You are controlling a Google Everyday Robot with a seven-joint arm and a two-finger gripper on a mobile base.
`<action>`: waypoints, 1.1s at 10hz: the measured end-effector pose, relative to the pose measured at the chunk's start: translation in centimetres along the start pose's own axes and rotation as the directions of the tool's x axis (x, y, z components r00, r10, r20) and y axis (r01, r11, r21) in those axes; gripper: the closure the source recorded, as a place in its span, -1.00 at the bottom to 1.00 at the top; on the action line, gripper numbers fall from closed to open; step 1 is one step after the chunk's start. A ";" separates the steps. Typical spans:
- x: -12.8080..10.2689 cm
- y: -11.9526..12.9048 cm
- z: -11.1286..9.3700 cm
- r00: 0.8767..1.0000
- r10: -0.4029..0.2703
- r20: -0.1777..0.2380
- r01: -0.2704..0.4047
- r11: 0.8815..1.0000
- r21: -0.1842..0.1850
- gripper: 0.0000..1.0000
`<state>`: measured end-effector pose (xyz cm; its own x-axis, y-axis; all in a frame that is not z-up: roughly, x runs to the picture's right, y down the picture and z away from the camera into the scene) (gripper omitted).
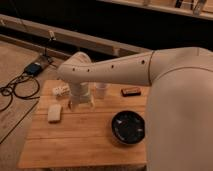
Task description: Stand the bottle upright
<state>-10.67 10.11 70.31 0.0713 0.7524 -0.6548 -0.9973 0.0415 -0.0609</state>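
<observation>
white bottle (61, 90) lying sideways, long axis left-right, claw (80, 103) spread, empty, beside it

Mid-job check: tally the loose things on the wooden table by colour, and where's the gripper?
White or pale: 3 (slim white plastic bottle, short white cup, flat pale rectangular block)
Dark: 2 (small dark rectangular item, round black dish)
Total: 5
Gripper: well above the table, between bottle and cup.

Beside the tool (80, 104), print on the bottle (61, 90) blurs.
</observation>
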 end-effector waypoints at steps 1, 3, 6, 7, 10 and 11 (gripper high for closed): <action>0.0 0.0 0.0 1.000 0.000 0.000 0.000 1.000 0.000 -0.30; 0.0 0.0 0.0 1.000 0.001 0.001 -0.001 1.000 -0.001 -0.30; -2.0 0.2 -0.5 0.998 0.058 0.021 -0.057 0.998 -0.034 -0.30; -3.4 0.3 -0.9 0.996 0.081 0.041 -0.079 0.996 -0.047 -0.30; -7.8 1.4 -2.5 0.987 0.112 0.116 -0.105 0.993 -0.061 -0.30; -8.9 2.1 -2.8 0.985 0.110 0.135 -0.103 0.993 -0.062 -0.30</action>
<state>-13.40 1.66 73.96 -0.0423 0.8344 -0.5495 -0.9963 -0.0765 -0.0396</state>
